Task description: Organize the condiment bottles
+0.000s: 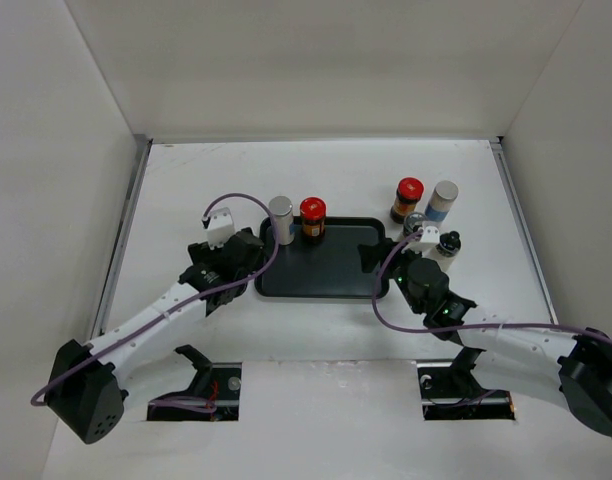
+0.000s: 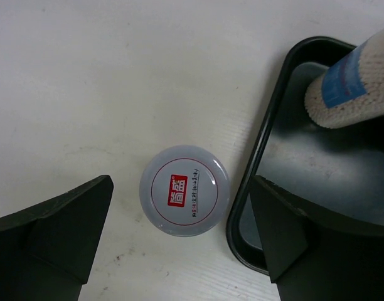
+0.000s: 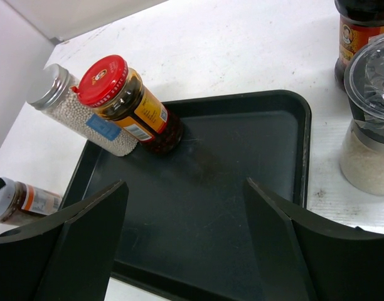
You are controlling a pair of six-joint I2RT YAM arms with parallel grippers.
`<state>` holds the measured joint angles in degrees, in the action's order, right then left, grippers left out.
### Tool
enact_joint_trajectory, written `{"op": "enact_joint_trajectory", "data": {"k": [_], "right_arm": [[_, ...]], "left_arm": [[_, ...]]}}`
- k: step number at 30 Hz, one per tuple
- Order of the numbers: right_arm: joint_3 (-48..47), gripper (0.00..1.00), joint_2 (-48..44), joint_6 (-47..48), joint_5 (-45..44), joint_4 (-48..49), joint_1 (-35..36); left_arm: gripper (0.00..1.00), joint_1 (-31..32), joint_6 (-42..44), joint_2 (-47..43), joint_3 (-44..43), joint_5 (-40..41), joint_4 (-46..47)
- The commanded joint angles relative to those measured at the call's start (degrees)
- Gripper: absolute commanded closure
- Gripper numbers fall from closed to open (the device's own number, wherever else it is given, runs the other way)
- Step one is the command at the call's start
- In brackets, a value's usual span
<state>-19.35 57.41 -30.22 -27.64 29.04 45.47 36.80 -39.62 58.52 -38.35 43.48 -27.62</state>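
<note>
White-lidded jar (image 2: 184,197) stands on the table (image 2: 85,75) just beside the tray (image 2: 267,125), untouched between the fingers (image 2: 54,238) of the wide-open left claw (image 2: 181,185). A good grasp would centre first, then close clear of the tray. Over the tray the right claw (image 3: 186,187) hangs open and empty. Both wrist views show this jar; from above, the left arm (image 1: 156,315) hides it.

A grey-capped jar (image 2: 184,198) stands on the white surface (image 2: 117,81) at lower centre, between the spread fingers of the left hand (image 2: 181,183), touching neither. At right, a black tray (image 2: 268,143) holds a pale blue-labelled jar (image 2: 355,84).
</note>
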Motion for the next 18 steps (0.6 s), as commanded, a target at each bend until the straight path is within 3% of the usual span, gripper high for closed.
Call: {"op": "enact_joint_trajectory", "data": {"k": [1,10,14,18], "right_arm": [[-2.2,0.19,-0.7,-0.2,0.7,2.8,0.4],[-2.4,0.17,-0.6,0.1,0.8,2.8,0.4],[-1.9,0.17,-1.2,-0.2,0.7,3.1,0.3],[-2.4,0.17,-0.7,0.2,0.7,3.1,0.6]], "left_arm": [[0.10,-1.4,-2.3,1.0,0.8,-1.8,-0.7],[0.31,-3.7,-3.0,3.5,3.5,-6.5,3.0],[0.53,-4.1,-2.5,2.7,2.9,-6.0,3.0],[0.63,-3.1,0.5,-2.2,-0.7,-1.7,2.2]]}}
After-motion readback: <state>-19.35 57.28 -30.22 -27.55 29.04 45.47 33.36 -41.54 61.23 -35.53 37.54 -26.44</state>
